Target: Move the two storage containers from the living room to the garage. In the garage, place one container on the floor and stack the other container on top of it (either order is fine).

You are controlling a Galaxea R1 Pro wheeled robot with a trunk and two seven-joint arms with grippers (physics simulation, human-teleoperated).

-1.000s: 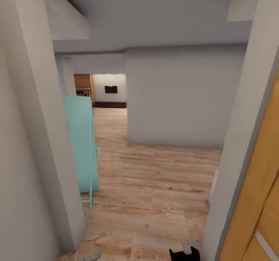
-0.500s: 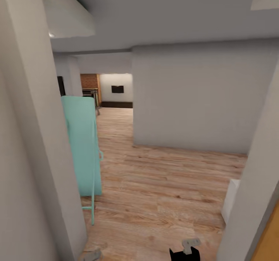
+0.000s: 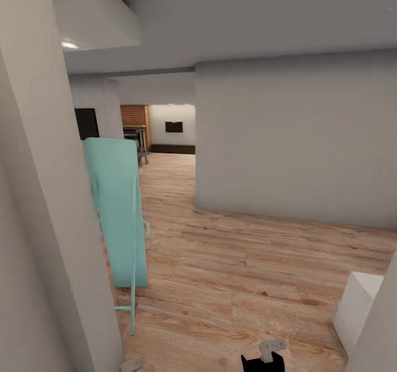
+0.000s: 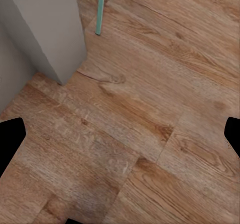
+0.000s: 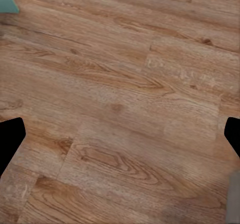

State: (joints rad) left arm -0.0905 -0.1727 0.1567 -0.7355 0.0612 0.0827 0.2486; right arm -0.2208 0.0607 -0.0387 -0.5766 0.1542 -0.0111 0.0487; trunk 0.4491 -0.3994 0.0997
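Observation:
The two storage containers and the garage are out of view. Far down the hallway, the living room's brick fireplace (image 3: 134,116) and a dark low cabinet (image 3: 173,149) show through an opening. My left gripper (image 4: 120,134) hangs open over light wood planks, its black fingertips (image 4: 10,139) far apart and nothing between them. My right gripper (image 5: 120,134) is open in the same way above bare planks. A bit of my right arm (image 3: 264,355) shows at the head view's lower edge.
A teal panel stands on its own legs just past the grey wall corner (image 3: 49,223) close on my left; its foot (image 4: 99,9) is in the left wrist view. A grey wall (image 3: 292,140) stands ahead right. A white block (image 3: 358,306) sits low on the right.
The whole view has shifted as I rolled forward through the doorway. The orange door on the right has left the picture, and the white block has come in.

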